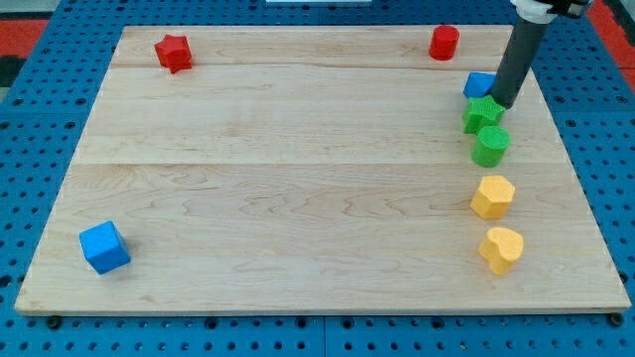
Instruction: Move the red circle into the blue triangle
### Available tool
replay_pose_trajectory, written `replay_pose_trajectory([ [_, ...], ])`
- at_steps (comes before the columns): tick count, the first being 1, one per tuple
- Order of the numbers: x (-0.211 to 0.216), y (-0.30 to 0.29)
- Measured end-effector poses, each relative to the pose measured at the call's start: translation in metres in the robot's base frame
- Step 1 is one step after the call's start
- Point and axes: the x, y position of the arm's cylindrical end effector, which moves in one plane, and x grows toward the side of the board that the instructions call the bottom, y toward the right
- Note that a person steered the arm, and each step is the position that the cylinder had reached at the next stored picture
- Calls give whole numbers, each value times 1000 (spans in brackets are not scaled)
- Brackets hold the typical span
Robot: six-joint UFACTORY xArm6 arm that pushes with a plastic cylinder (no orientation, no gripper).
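Observation:
The red circle (444, 43) stands near the board's top edge, right of centre. The blue triangle (478, 84) sits below and to the right of it, partly hidden by my rod. My tip (503, 103) rests on the board at the blue triangle's right side, just above the upper green block (482, 113). The red circle and the blue triangle are apart by about a block's width.
A second green block (490, 146) touches the first from below. A yellow hexagon (492, 196) and a yellow heart (501, 249) lie lower on the right. A red star (174, 52) is at top left, a blue cube (104, 247) at bottom left.

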Motion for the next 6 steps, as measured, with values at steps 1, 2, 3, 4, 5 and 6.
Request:
replay_pose_trajectory([
  [1,-3,2],
  [2,-5,10],
  [3,-12,35],
  [4,-44,64],
  [5,-103,63],
  [6,-159,60],
])
